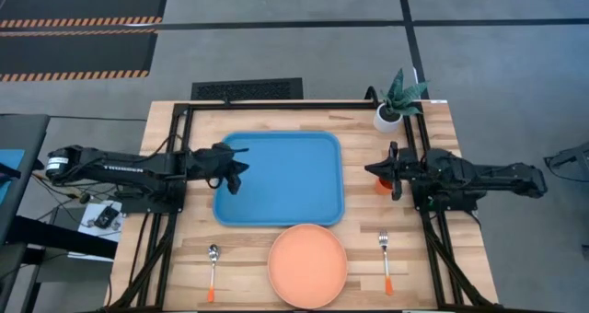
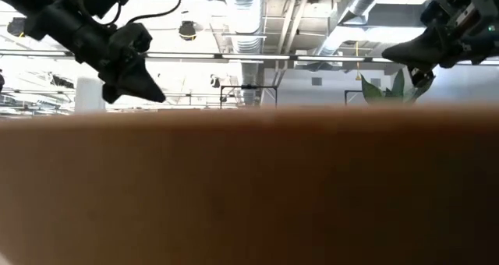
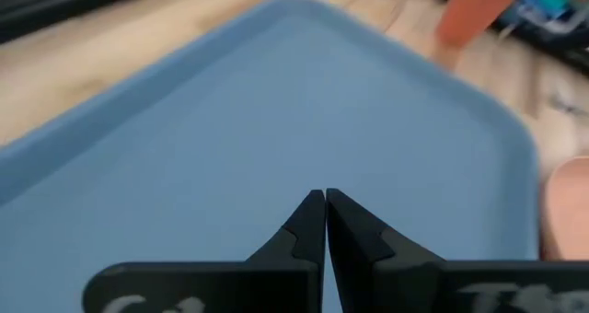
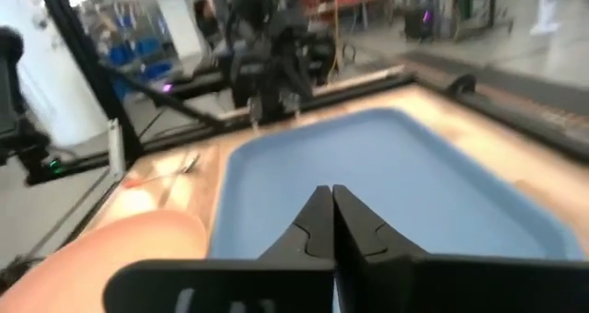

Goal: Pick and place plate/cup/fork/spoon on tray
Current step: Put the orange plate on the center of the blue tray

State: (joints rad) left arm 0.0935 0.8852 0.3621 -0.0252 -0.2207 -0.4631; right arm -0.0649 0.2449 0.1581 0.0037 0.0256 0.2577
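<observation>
- The large blue plastic rectangular tray (image 1: pixel 294 189) lies flat at the middle of the wooden table (image 1: pixel 442 156), long axis running left to right, with nothing on it.
- The large round salmon-orange plate (image 1: pixel 307 265) sits at the table's near edge, just beside the tray's near rim and apart from both grippers.
- The small fork with silver tines and thin orange handle (image 1: pixel 386 260) lies toward the near right corner, tines pointing to the far edge, handle to the near edge.
- The small spoon with silver oval bowl and orange handle (image 1: pixel 213 270) lies toward the near left corner, bowl toward the far edge, its axis parallel to the fork's.
- The small bright-orange cup (image 1: pixel 381 182) stands just off the tray's right rim, mostly hidden under the right gripper (image 1: pixel 383 171).
- The right gripper hangs directly above the cup, jaws pressed together and empty in the right wrist view.
- The left gripper (image 1: pixel 236 170) hovers over the tray's left rim, jaws closed tip to tip, holding nothing.
- A white pot with a green plant (image 1: pixel 390 113) stands at the far right corner.
</observation>
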